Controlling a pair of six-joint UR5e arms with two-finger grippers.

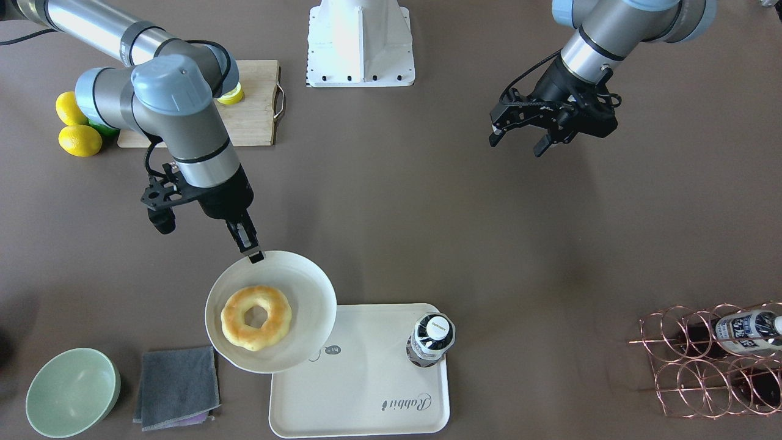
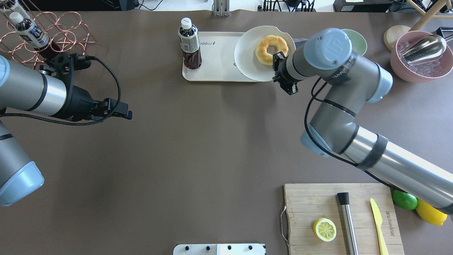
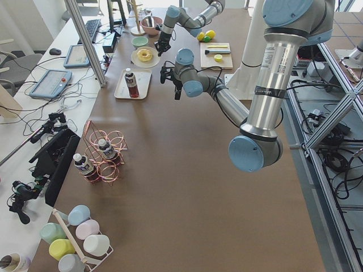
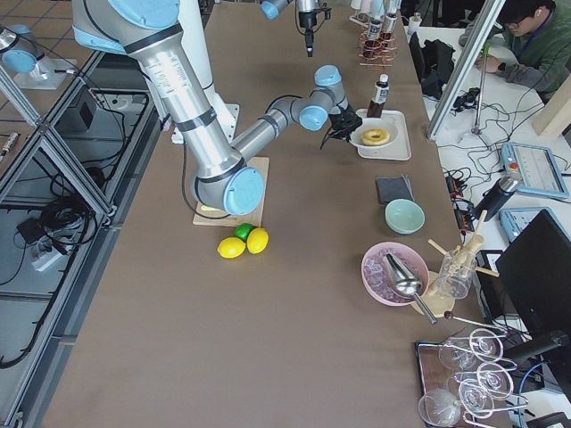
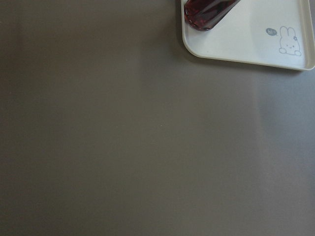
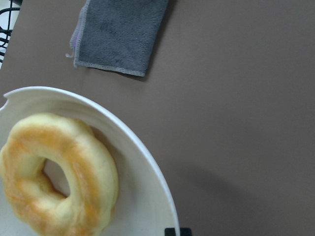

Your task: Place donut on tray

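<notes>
The golden donut [image 1: 231, 319] lies on a round white plate [image 1: 305, 293], also in the overhead view [image 2: 262, 54] and the right wrist view [image 6: 88, 167]. My right gripper [image 1: 253, 250] is shut on the plate's rim and holds the plate slightly raised, overlapping one corner of the cream tray [image 1: 366, 391]. The tray shows its "Rabbit" script, and its rabbit drawing is in the left wrist view [image 5: 246, 44]. My left gripper [image 1: 517, 145] is open and empty, well away from the tray above the bare table.
A dark drink bottle [image 1: 431, 339] stands on the tray. A grey cloth [image 1: 177, 385] and a green bowl [image 1: 72, 391] lie beside the plate. A copper wire rack [image 1: 712, 360] with bottles, a wooden cutting board [image 1: 256, 110] and lemons [image 1: 79, 139] sit farther off.
</notes>
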